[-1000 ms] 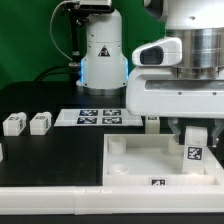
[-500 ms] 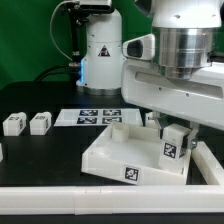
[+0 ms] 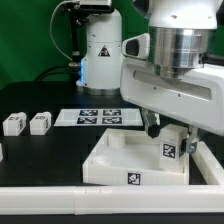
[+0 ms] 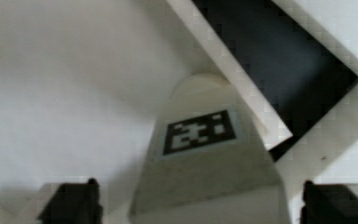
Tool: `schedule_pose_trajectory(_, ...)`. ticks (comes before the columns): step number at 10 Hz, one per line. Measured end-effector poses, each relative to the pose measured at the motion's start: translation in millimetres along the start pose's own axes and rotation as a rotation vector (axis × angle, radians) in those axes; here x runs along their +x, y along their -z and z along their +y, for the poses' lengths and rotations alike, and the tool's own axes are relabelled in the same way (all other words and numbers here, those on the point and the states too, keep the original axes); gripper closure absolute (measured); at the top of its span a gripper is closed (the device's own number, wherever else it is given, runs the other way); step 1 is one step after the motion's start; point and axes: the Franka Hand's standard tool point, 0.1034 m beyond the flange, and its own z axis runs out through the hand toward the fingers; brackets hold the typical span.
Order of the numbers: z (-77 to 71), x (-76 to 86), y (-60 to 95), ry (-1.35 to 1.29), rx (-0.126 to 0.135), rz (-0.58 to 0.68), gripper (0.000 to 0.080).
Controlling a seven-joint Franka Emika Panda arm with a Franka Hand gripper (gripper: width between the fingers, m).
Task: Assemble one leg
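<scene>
My gripper [image 3: 169, 140] is open around the leg [image 3: 172, 150], a small white block with a square marker tag. The leg stands upright, slightly tilted, at a corner on the exterior view's right of the white tray-like panel [image 3: 108, 166]. The panel lies turned at an angle on the black table. In the wrist view the leg [image 4: 202, 140] runs down between the two dark fingers of my gripper [image 4: 206, 205] onto the panel's floor [image 4: 69, 90]. The leg's lower end and the socket under it are hidden.
Two more loose legs [image 3: 13, 124] [image 3: 40, 122] lie on the exterior view's left, and part of a third [image 3: 1, 152] shows at the left edge. The marker board [image 3: 95, 117] lies behind the panel. The robot base [image 3: 100, 55] stands at the back. A white ledge [image 3: 60, 200] runs along the front.
The arm has turned and moved toward the exterior view's left with the leg. The panel has swung from square-on to angled and has settled slightly since half a second ago.
</scene>
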Motion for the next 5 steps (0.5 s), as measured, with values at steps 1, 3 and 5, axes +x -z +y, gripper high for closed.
schedule_pose_trajectory(1, 0.1, 0.0, -0.1, 0.0, 0.0, 0.0, 0.0179)
schedule_pose_trajectory(3, 0.1, 0.0, -0.3, 0.0, 0.0, 0.0, 0.0157)
schedule_pose_trajectory(5, 0.2, -0.1, -0.4, 0.0, -0.001, 0.0, 0.0151)
